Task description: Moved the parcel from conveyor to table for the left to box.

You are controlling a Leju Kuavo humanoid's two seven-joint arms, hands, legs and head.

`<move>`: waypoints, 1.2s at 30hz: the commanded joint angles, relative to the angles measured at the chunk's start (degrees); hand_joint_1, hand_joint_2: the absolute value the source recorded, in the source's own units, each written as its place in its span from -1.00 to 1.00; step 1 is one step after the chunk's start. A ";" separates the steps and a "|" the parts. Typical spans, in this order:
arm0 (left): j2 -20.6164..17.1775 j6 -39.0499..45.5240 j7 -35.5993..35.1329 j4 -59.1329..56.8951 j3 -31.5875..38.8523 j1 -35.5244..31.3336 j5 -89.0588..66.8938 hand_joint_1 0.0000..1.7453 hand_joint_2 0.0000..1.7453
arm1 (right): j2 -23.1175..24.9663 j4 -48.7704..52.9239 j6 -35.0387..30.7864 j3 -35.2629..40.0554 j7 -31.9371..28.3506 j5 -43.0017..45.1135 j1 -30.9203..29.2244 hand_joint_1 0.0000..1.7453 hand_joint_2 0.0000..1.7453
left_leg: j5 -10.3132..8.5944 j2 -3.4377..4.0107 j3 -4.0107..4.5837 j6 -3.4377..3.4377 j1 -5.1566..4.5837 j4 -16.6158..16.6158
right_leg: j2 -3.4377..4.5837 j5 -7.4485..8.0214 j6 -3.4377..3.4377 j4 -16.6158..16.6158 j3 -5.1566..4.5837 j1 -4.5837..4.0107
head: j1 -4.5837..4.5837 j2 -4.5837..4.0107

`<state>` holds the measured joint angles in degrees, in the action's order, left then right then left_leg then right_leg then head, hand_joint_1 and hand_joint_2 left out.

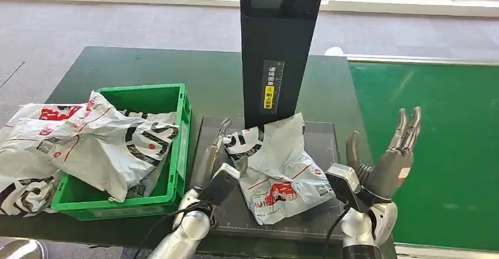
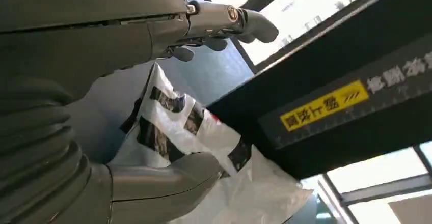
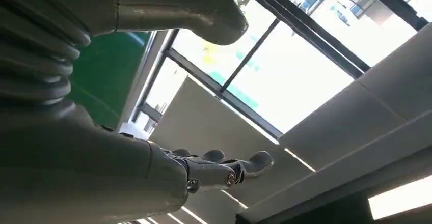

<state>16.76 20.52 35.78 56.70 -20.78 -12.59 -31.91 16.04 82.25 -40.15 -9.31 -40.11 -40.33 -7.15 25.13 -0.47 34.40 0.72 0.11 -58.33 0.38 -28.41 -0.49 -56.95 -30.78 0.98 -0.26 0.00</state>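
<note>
Green crate at lower left is filled with bags. At centre, the soft, light, slippery parcel lies on the dark tray; its left edge is touched by the left hand, fingers apart, nothing gripped. A bunched fold should be taken. At right, the right hand is spread open, empty.

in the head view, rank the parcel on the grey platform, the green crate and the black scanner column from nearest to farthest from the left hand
1. Parcel: on the grey platform, right beside the left hand, to its right.
2. Green crate: to the hand's left, its near wall a short gap away.
3. Black scanner column: upright behind the parcel, beyond the hand and to its right.
</note>
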 commanded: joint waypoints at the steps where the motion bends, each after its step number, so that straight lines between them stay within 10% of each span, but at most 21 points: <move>1: 3.24 0.75 -4.25 -14.31 -8.09 -9.43 -3.07 -1.00 1.00 | 1.68 -0.83 0.15 -3.71 0.11 -0.31 -1.75 -1.00 1.00 | -0.04 -0.21 0.08 0.00 0.01 -0.02 | -0.27 -0.02 0.03 0.01 0.02 -0.02 | 0.00 -0.02; 9: 3.24 3.62 -11.68 -29.99 -22.37 -16.57 2.86 -1.00 1.00 | 2.50 -0.50 0.15 -4.40 0.11 -0.73 -2.45 -1.00 1.00 | -0.03 -0.17 0.02 0.01 -0.02 0.01 | -0.20 -0.01 0.03 0.02 0.10 0.00 | 0.00 -0.02; 36: 3.24 3.24 -12.53 -31.69 -22.36 -16.91 3.52 -1.00 1.00 | 2.45 -0.55 0.15 -4.40 0.11 -0.59 -2.44 -1.00 1.00 | -0.01 -0.07 -0.06 0.04 -0.03 0.11 | -0.04 0.03 0.07 0.08 0.17 0.00 | -0.02 0.00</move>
<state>20.94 23.78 23.61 28.46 -39.54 -27.14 -28.61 16.35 82.71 -40.15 -10.19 -40.11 -41.16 -7.22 25.13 -0.66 34.45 0.72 0.09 -58.33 0.29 -28.41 -0.51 -56.95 -30.67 0.99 -0.28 0.00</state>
